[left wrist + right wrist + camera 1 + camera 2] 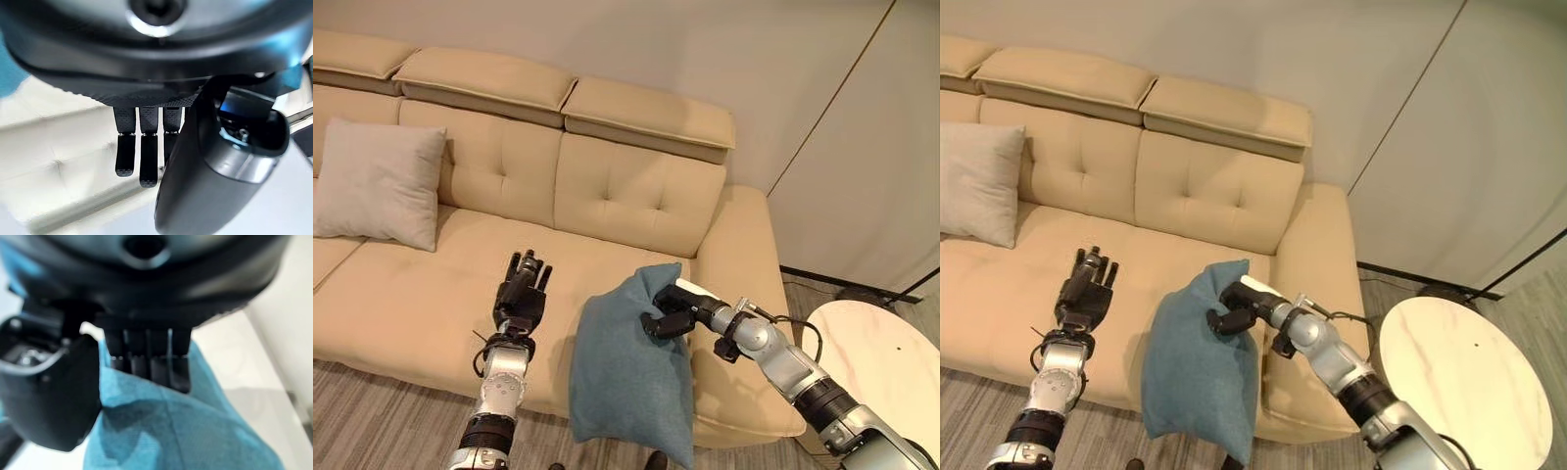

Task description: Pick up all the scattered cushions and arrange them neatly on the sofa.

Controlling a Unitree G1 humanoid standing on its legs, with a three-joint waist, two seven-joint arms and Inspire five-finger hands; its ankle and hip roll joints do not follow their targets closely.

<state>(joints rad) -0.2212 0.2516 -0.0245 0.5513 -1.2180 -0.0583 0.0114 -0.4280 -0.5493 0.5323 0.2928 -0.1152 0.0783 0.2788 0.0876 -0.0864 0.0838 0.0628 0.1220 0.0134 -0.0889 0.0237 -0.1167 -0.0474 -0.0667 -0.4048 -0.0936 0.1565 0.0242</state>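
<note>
Blue cushion (631, 377) hangs nearest, its top corner pinched in the right hand (668, 318) against the sofa's (431, 294) front edge. Left of it the left hand (521, 291) hovers over the seat with straight fingers, holding nothing. Lift clear of the seat edge before setting it against the backrest, matching the beige cushion (377, 183) far left. Right: round marble table (876, 357), grey carpet (372, 411).

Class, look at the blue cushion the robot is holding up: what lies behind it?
Behind the blue cushion, pinched by the right hand, is the beige sofa: its seat front and armrest base. The floor beneath is covered.
</note>
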